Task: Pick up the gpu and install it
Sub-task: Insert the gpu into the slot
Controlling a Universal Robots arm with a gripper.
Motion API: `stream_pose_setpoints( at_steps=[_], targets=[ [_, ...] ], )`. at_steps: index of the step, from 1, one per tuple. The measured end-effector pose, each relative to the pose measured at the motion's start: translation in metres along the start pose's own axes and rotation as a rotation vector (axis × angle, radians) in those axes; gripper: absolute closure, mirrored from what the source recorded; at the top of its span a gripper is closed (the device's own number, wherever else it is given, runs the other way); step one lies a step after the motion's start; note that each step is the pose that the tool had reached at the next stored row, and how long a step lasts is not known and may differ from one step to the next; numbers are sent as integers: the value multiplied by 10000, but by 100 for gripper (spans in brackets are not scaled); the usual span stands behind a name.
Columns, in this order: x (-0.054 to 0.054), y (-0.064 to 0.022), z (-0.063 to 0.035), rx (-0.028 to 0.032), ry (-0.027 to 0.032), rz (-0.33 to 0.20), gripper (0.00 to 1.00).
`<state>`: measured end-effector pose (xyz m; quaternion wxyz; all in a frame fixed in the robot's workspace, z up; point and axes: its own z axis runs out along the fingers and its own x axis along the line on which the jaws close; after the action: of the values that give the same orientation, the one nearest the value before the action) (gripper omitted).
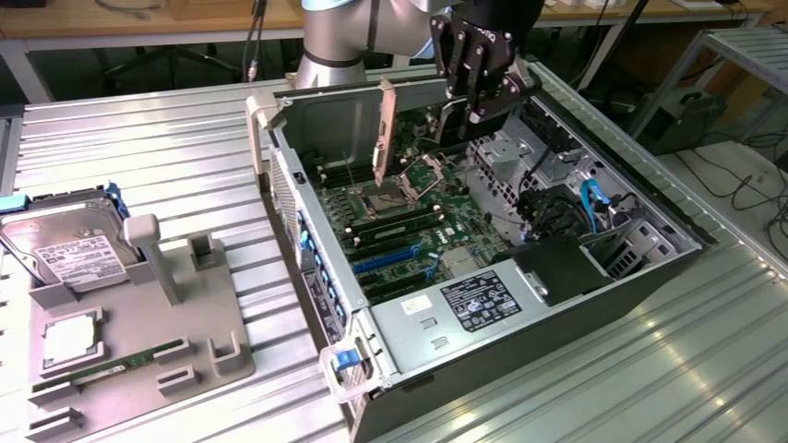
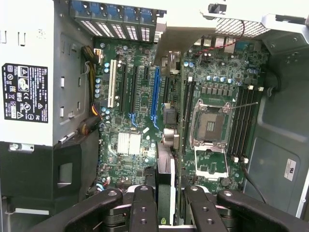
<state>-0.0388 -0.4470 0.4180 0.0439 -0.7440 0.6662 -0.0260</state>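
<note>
Gripper (image 1: 471, 120) clamped on the gpu (image 1: 384, 129), one arm over one open case (image 1: 327, 115). The card hangs on edge above the board with its pale bracket turned toward the rear wall, evidently to match the slot openings there. In the wrist view the fingers (image 2: 145, 208) press both faces of its upper edge, a hold that seems meant to leave the connector edge free below. The gpu lies between the single blue slot (image 2: 155, 94) and the one open socket (image 2: 211, 123) and is not yet seated. How high it rides above the board is hard to judge. On the exterior view's left, a grey tray (image 1: 209, 323) holds spare parts in shaped pockets, likely for easy picking: one hard drive (image 1: 68, 245), one CPU and one RAM stick (image 1: 117, 363).
</note>
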Motion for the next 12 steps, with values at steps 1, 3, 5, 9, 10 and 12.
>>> stream_pose_setpoints(
  at_steps=[1,3,5,9,10,12],
  targets=[
    [0,0,3,0,0,0,73],
    [0,1,8,0,0,0,73],
    [0,1,14,0,0,0,73],
    [1,3,28,0,0,0,73],
    [1,3,31,0,0,0,73],
    [2,4,37,0,0,0,73]
  ],
)
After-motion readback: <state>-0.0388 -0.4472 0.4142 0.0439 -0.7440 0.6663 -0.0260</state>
